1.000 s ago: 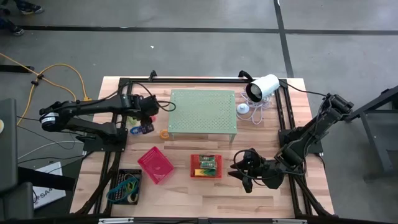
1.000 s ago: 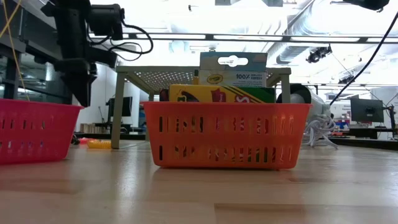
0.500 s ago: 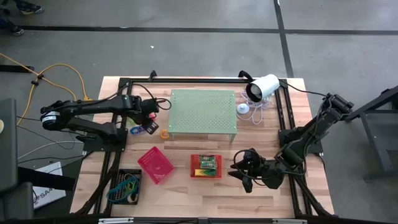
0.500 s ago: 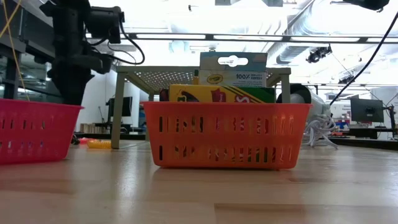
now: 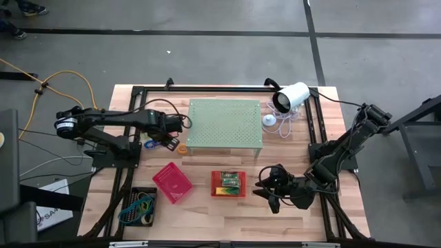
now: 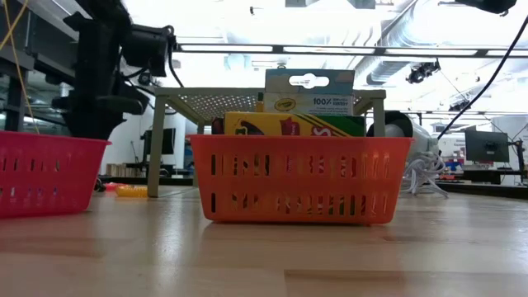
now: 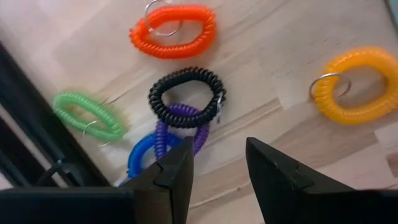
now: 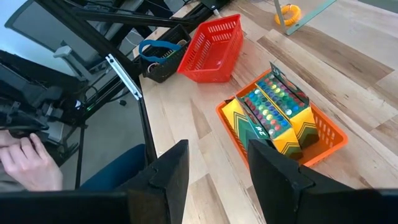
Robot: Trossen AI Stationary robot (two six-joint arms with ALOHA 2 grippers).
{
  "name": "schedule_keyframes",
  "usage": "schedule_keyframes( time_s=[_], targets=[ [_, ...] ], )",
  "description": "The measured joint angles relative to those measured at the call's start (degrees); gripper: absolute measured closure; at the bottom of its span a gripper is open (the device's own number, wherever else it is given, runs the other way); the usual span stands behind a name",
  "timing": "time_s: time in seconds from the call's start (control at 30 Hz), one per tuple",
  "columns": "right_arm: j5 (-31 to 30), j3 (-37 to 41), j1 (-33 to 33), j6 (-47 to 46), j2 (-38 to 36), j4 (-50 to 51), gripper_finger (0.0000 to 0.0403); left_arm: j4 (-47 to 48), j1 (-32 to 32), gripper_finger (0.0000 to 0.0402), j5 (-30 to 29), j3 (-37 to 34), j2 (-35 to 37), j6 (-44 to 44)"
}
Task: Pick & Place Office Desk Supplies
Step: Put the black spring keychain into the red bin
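Several coil bands lie flat on the wood under my left gripper [image 7: 217, 152]: a black one [image 7: 186, 96] overlapping a purple one [image 7: 180, 130], a blue one [image 7: 146, 155], a green one [image 7: 87, 115], an orange-red one [image 7: 173, 31] and a yellow-orange one [image 7: 354, 84]. My left gripper [image 5: 167, 136] points down over them, open, with nothing between its fingers, beside the pale green stand [image 5: 225, 122]. My right gripper [image 5: 267, 195] hangs open at the near right, by the orange basket [image 5: 229, 183] holding crayon boxes [image 8: 273, 112].
A red basket [image 5: 172, 182] and a black basket [image 5: 139, 205] with bands in it stand at the near left. A white camera [image 5: 289, 98] with its cord sits at the far right. Black frame rails run along the table's sides. A person's hand [image 8: 25, 162] shows beyond the table.
My left gripper has come down toward the coil bands, shifting a little toward the table's near edge, and has rolled about the line it points along. It has stayed open. The bands have not moved.
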State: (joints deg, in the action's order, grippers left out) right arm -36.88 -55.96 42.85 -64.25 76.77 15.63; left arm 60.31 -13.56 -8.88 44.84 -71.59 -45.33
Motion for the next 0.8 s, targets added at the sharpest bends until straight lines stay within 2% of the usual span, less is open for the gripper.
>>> schedule_keyframes(
  time_s=[0.37, 0.8],
  targets=[
    [0.0, 0.0, 0.0, 0.0, 0.0, 0.01, 0.0252, -3.27, 0.83, 0.0263, -0.94, -0.29, -0.08, -0.24],
    [0.0, 0.0, 0.01, 0.0, 0.0, -0.01, 0.0252, -8.36, 0.81, 0.0263, -0.41, -5.68, 2.93, -4.48]
  ],
)
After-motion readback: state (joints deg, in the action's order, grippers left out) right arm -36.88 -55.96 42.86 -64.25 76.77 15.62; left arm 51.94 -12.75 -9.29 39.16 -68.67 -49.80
